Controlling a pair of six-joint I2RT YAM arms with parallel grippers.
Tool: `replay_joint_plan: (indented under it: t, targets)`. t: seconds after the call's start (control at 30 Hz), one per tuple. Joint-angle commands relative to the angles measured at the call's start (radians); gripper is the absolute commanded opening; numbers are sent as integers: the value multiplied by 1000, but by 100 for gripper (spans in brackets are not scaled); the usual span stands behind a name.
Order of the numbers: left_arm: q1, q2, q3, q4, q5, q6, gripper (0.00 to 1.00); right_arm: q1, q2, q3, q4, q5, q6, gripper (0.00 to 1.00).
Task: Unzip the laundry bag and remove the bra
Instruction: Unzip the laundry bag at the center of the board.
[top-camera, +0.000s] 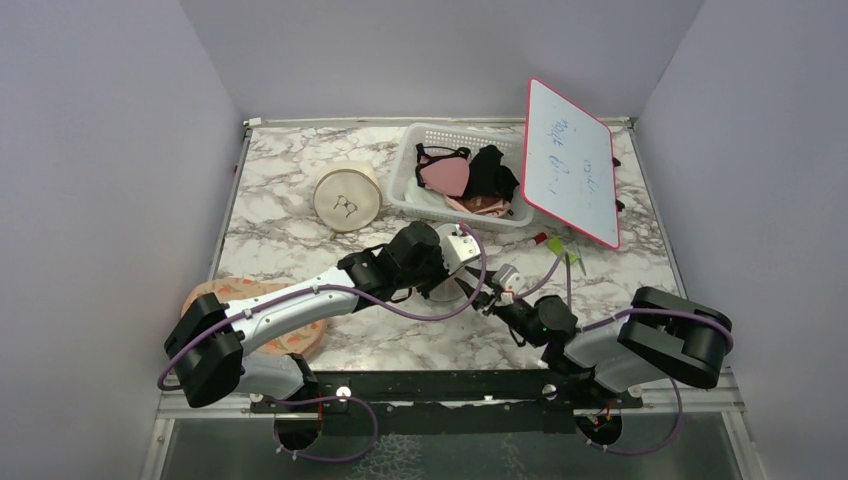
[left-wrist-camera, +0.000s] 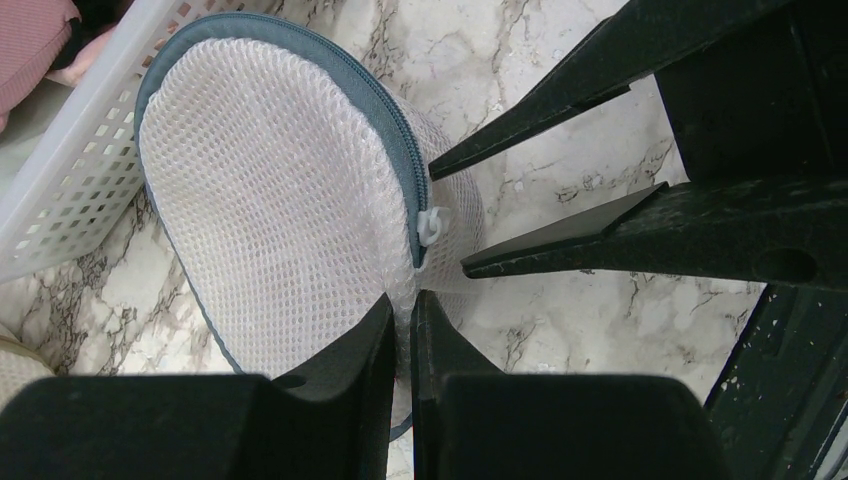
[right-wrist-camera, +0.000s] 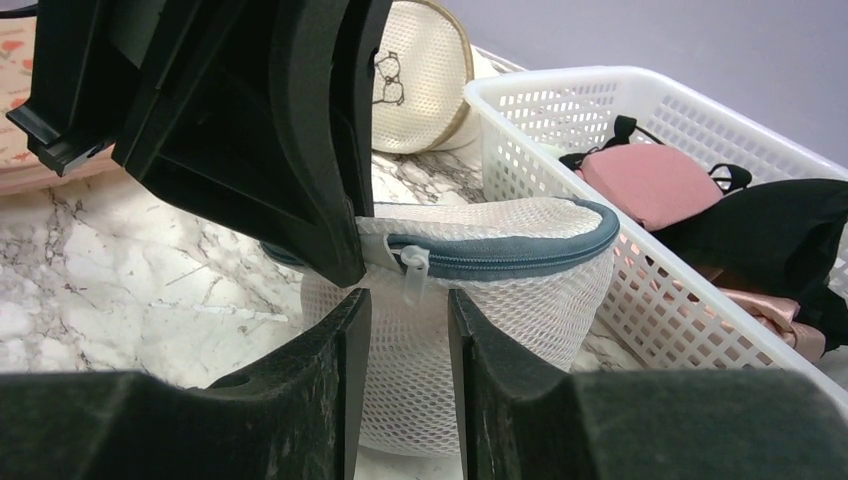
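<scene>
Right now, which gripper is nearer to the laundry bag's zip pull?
Right. The right gripper holds its open jaws on either side of the zip pull; the left gripper pinches the mesh of the laundry bag just beside it.

Both arms reach in low and meet near the middle of the table, a little toward its front edge. The left arm (top-camera: 300, 300) stretches in from the front-left corner. Its left gripper (left-wrist-camera: 402, 302) is pinched almost closed on mesh of the laundry bag (left-wrist-camera: 270, 200). The right arm (top-camera: 620, 340) bends in from the front-right corner. The right gripper (right-wrist-camera: 407, 300) has its fingers parted, with the tips close beside the left's.
</scene>
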Motion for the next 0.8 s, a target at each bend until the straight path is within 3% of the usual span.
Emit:
replay_joint_plan:
  t: [0.0, 0.57, 0.77]
  targets:
    - [-4, 1, 16, -19, 38, -3, 0, -29, -15, 17, 11, -76, 38, 33]
    - [-4, 2, 16, -18, 62, -8, 0, -31, 46, 51, 45, -58, 73, 21]
    - [-4, 0, 17, -17, 65, -9, 0, -32, 49, 68, 19, -47, 76, 13]
